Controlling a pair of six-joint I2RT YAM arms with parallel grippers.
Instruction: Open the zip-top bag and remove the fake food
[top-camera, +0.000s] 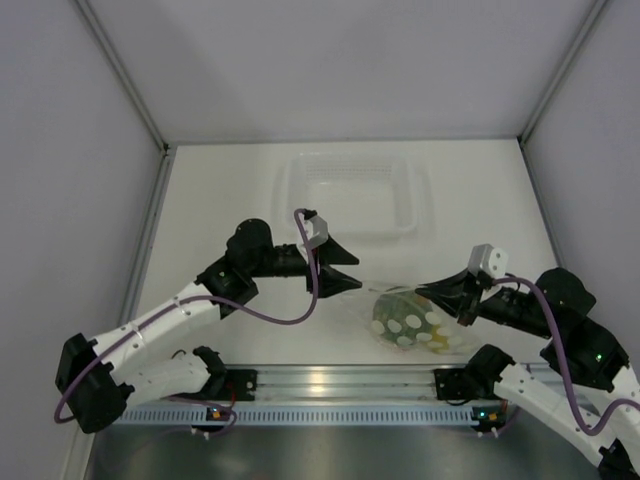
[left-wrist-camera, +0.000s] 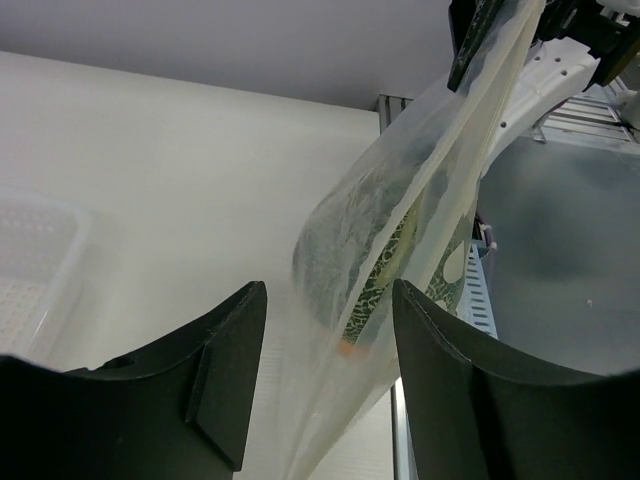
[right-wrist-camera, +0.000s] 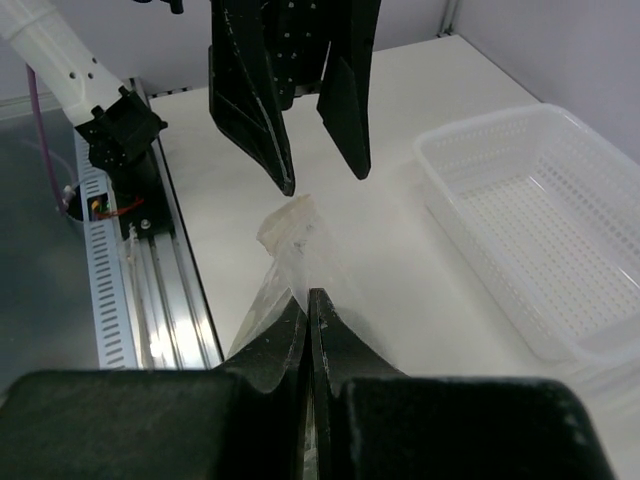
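My right gripper (right-wrist-camera: 308, 297) is clenched on 1 edge of the bag (right-wrist-camera: 288, 228), holding that edge up. My left gripper (right-wrist-camera: 325, 180) is released, its 2 fingers straddling the bag's other end. The fake food (top-camera: 400, 318) sits inside the bag, on the near side of the tub (top-camera: 352, 190).

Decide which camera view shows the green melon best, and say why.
Top external: the melon shows whole and round through the bag. Left wrist shows it closer, but veiled by plastic folds. Right wrist shows only the bag's corner, no melon.
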